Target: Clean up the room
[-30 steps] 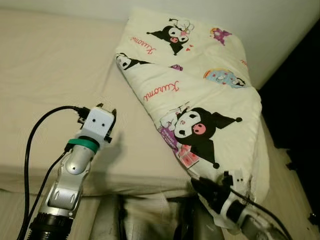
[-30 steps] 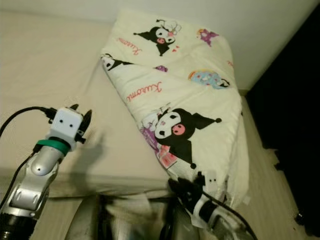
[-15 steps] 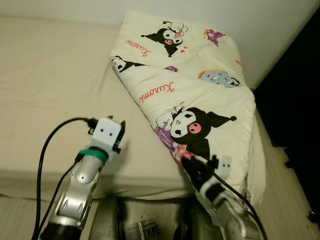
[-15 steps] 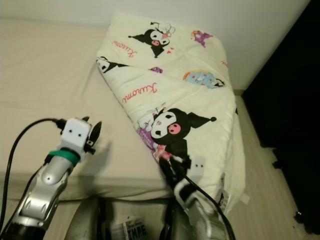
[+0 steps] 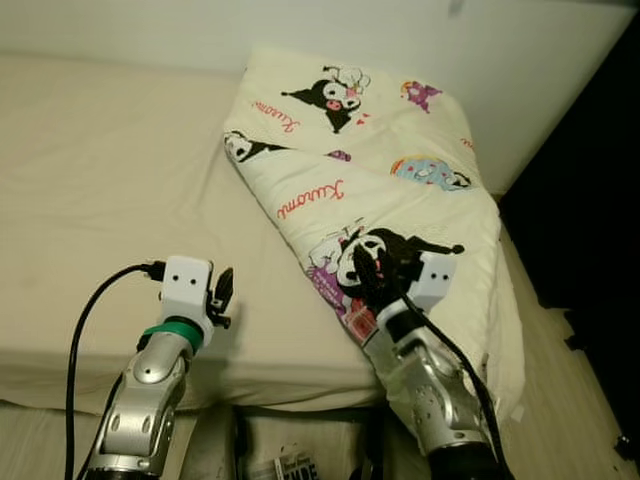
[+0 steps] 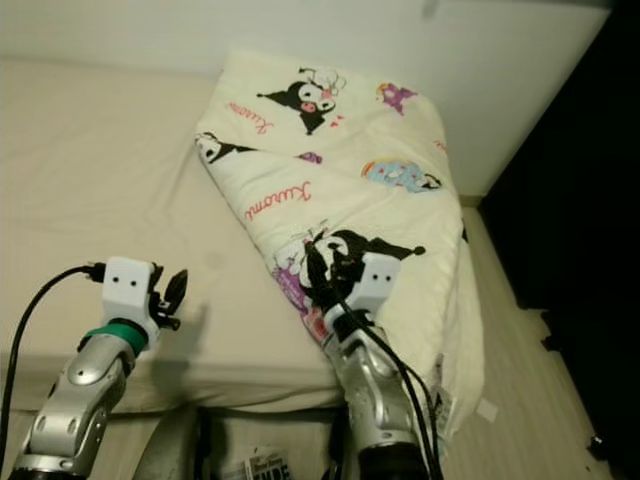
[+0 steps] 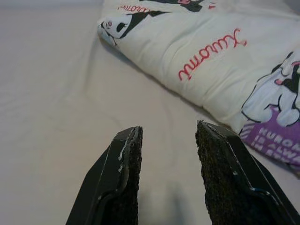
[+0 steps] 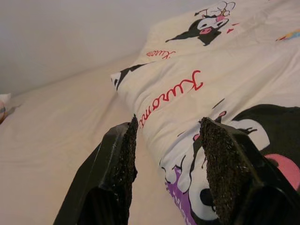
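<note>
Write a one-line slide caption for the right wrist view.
Right gripper open above the near edge of the cartoon-print quilt folded on the beige bed.

Two long black fingers of the left gripper [image 7: 168,176] reach out with a clear gap between them, their inner pads [image 7: 217,176] rough and grainy. They hang over a smooth beige bed sheet [image 7: 51,103] without touching it. Ahead lies a folded cream quilt printed with black-and-white cartoon characters [image 7: 225,61], red cursive lettering across its face and a purple patch near one edge. The quilt rests on the sheet, apart from the fingertips.
</note>
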{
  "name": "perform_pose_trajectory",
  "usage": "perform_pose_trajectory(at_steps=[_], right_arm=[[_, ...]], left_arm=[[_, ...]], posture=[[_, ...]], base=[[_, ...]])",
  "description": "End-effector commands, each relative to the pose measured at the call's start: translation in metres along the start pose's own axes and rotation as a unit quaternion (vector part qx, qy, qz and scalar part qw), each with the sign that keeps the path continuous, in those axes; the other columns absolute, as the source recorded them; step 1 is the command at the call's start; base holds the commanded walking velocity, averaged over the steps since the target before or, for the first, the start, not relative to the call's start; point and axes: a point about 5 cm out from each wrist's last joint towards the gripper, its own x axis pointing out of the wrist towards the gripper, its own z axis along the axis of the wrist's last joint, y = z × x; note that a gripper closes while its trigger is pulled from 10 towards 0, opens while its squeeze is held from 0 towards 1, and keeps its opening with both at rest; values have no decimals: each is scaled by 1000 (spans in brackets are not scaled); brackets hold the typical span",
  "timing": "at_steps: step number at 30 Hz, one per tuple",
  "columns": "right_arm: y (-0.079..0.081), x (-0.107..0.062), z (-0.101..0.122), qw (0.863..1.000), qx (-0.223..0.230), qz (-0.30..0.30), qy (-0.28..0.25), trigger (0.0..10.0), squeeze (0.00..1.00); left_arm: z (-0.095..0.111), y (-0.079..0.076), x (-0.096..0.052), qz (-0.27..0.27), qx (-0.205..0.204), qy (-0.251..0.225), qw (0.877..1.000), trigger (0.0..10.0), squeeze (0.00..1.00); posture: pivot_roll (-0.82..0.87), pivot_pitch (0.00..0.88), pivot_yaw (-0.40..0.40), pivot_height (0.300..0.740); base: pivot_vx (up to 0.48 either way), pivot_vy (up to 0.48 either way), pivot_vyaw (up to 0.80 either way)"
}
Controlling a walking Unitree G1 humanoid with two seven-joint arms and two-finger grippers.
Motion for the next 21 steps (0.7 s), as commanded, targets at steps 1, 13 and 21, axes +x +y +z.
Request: perform_pose_trajectory(at_steps=[1, 13, 21], right_arm=[[-4, -2, -3, 1000, -2, -12, 3, 10000, 0], [-3, -6, -12, 1000, -8, -18, 14, 10000, 0], [-38, -36, -67, 986, -46, -71, 142, 10000, 0]], left_arm=[[-4, -2, -1, 1, 1, 8, 1000, 10000, 0], [-8, -4, 1, 2, 20, 16, 1000, 10000, 0], [-63, 6, -15, 15, 57, 98, 993, 10000, 0]], posture=[[168, 30, -12, 659], [159, 30, -11, 693], [151, 26, -13, 718]], base=[[0, 0, 0], [0, 0, 0], [0, 0, 0]])
